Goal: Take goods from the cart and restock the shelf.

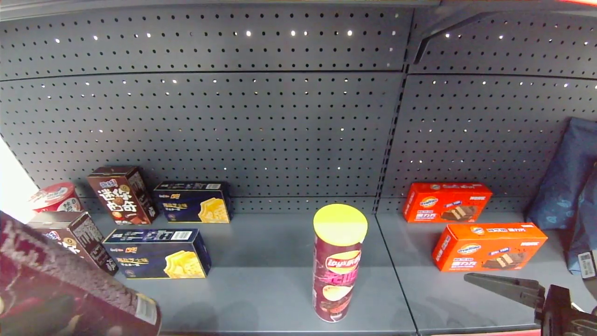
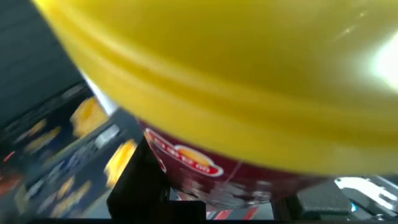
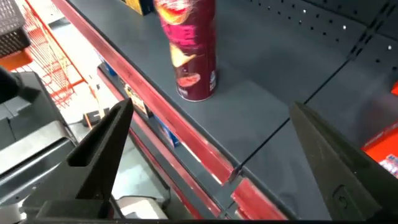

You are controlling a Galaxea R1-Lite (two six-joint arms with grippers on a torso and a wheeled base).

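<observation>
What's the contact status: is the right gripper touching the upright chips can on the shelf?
Apart. The head view shows bare shelf between the right gripper and the chips can, which stands off to its left.

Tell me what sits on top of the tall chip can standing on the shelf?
A yellow lid closes the chip can, and nothing rests on it. The lid covers whatever is inside.

wall: dark grey pegboard panel | light: dots through its holes | furniture: grey shelf, red front rail
</observation>
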